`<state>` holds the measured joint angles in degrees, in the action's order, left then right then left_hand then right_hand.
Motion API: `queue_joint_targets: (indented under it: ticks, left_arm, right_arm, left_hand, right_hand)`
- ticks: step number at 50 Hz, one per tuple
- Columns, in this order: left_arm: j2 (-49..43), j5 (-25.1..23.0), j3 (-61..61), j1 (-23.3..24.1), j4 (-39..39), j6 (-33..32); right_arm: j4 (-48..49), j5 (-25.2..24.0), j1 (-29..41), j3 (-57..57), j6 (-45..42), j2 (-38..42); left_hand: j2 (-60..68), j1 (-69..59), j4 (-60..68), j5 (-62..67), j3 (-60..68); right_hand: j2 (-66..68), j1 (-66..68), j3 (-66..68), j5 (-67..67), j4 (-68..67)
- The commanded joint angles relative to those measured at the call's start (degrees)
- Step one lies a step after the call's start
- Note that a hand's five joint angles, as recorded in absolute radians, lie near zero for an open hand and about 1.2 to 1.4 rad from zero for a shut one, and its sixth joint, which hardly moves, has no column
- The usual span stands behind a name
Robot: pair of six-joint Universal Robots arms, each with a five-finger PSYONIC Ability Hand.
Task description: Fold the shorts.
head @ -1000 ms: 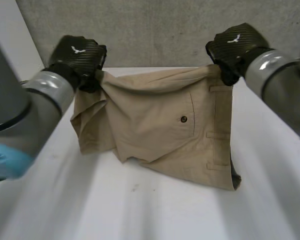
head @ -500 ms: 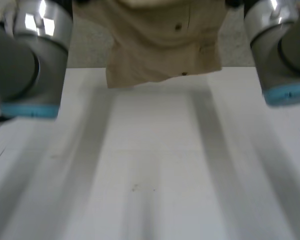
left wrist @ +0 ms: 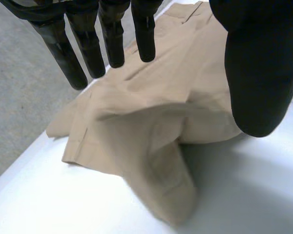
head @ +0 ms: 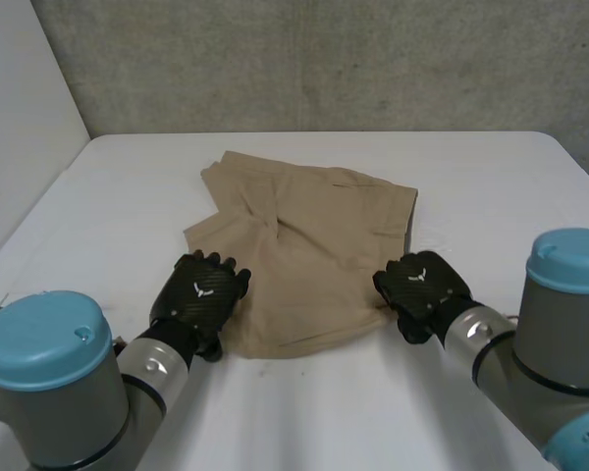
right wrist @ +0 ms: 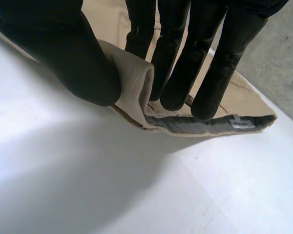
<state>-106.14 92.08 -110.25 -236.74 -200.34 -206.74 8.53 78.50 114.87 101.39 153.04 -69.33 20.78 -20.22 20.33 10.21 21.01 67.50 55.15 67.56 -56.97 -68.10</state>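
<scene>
The tan shorts [head: 304, 245] lie folded and rumpled on the middle of the white table [head: 491, 186]. My left hand [head: 198, 294] rests at their near left corner. In the left wrist view its fingers [left wrist: 112, 39] are straight and its thumb stands apart above the shorts [left wrist: 151, 112], holding nothing. My right hand [head: 420, 289] is at the near right corner. In the right wrist view its thumb [right wrist: 63, 53] and fingers pinch a fold of the shorts [right wrist: 134, 80] at the waistband edge, with the dark lining showing below.
A grey concrete wall [head: 324, 59] runs behind the table's far edge, and a pale wall [head: 20, 118] stands at the left. Bare table surface lies all around the shorts and in front of both hands.
The shorts hung in the air from both hands at the far side; now they lie on the table. Both hands have come to the near edge, and the left hand has let go.
</scene>
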Motion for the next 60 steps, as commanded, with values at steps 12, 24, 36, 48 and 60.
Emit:
queue_joint_targets:
  ticks: [12,24,36,48,60]
  left_arm:
    - [10.4,2.0,-5.7,-9.6,6.6,30.3]
    - [1.4,-2.3,-3.4,-12.3,12.7,34.2]
    - [0.2,-5.9,-2.7,-13.2,12.1,34.8]
    - [-8.5,-5.5,3.6,-12.2,9.7,34.0]
    - [-4.2,-5.1,7.2,-10.9,10.7,32.3]
  right_arm:
    - [3.8,-3.4,-9.3,8.6,2.1,-6.9]
    - [4.3,-3.4,-9.4,9.2,4.9,-6.7]
    - [4.9,-3.4,-9.4,9.2,4.9,-6.7]
    - [4.9,-3.4,-9.2,9.3,4.9,-6.7]
    - [3.8,-3.1,-9.1,7.0,3.4,-9.0]
  left_hand:
    - [0.0,-0.6,0.5,0.6,-0.2]
    - [16.5,-17.1,17.0,17.1,16.3]
    - [19.4,-19.9,19.8,19.9,19.1]
    - [30.1,-30.7,30.6,30.7,29.9]
    - [59.2,-59.8,59.7,59.8,59.0]
  right_hand:
    - [12.5,24.8,12.4,-13.0,-11.9]
    - [12.5,24.8,12.4,-13.0,-11.9]
    - [12.5,24.8,12.4,-13.0,-11.9]
    - [12.5,24.8,12.4,-13.0,-11.9]
    - [12.5,24.8,12.4,-13.0,-11.9]
